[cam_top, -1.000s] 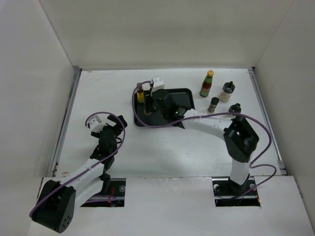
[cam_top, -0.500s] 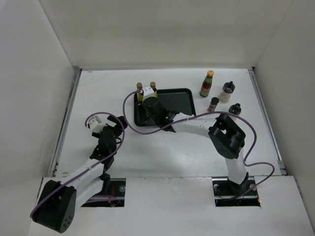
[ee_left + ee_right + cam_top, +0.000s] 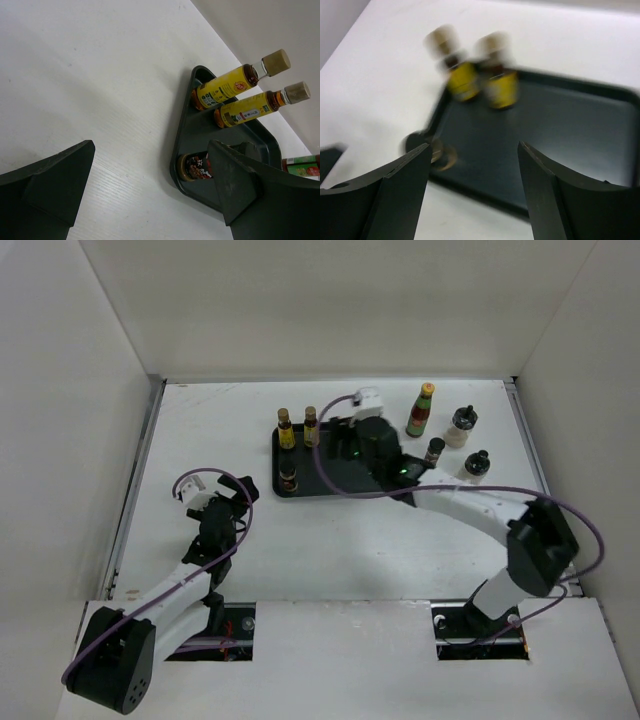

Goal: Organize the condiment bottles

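Note:
Two yellow-amber bottles (image 3: 285, 430) (image 3: 311, 427) stand side by side at the back left of the black tray (image 3: 360, 475). A dark jar (image 3: 289, 477) stands at the tray's front left corner. The red bottle with green label (image 3: 422, 410), a whitish bottle (image 3: 460, 427), a small dark jar (image 3: 434, 452) and another black-capped bottle (image 3: 478, 464) stand on the table right of the tray. My right gripper (image 3: 340, 438) is open and empty above the tray; its view is blurred and shows the yellow bottles (image 3: 457, 75) (image 3: 498, 80) ahead. My left gripper (image 3: 228, 502) is open and empty, left of the tray.
White walls enclose the table on three sides. The left wrist view shows the tray's rim (image 3: 181, 135), the yellow bottles (image 3: 225, 86), the dark jar (image 3: 196, 166) and a bit of the red bottle (image 3: 300, 165). Purple cables loop over both arms.
My right gripper has let go of the second yellow bottle beside the first and has drawn back to the right over the tray. The left arm has not moved.

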`<state>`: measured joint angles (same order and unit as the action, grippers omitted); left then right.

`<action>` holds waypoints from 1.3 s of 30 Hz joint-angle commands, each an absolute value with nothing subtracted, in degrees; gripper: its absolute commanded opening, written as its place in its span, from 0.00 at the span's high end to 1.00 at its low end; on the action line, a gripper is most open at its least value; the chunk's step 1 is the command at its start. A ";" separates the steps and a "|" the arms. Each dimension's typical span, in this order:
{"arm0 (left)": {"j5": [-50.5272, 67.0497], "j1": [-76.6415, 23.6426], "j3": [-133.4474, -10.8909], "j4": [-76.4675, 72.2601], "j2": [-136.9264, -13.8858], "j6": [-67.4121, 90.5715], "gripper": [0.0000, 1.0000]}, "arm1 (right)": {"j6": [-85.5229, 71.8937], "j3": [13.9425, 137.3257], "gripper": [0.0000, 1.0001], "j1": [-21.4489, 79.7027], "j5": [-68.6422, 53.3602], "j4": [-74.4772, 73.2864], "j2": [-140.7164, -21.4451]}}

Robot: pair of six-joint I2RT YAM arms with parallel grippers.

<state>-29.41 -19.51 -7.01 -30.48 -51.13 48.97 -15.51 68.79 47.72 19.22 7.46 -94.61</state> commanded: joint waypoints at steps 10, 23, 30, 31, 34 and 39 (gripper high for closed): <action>-27.95 -19.20 -6.77 -33.13 -51.77 49.57 0.00 | -15.73 55.10 0.21 21.68 34.63 8.00 -87.88; -26.98 -18.94 -7.29 -34.01 -53.61 49.48 0.00 | -18.01 55.99 0.34 15.78 31.73 7.82 -93.07; -26.98 -18.85 -6.94 -34.37 -53.00 49.39 0.00 | -17.76 55.20 0.61 15.69 32.95 10.27 -90.89; -26.98 -18.85 -6.94 -34.37 -53.17 49.39 0.00 | -17.06 54.59 0.62 16.56 33.31 11.68 -89.83; -26.72 -18.76 -7.03 -34.19 -52.83 49.39 0.00 | -14.51 54.66 0.62 21.56 33.40 13.71 -87.37; -27.07 -18.68 -7.03 -34.37 -53.44 49.31 0.00 | -13.62 61.24 0.62 32.63 30.07 13.27 -89.02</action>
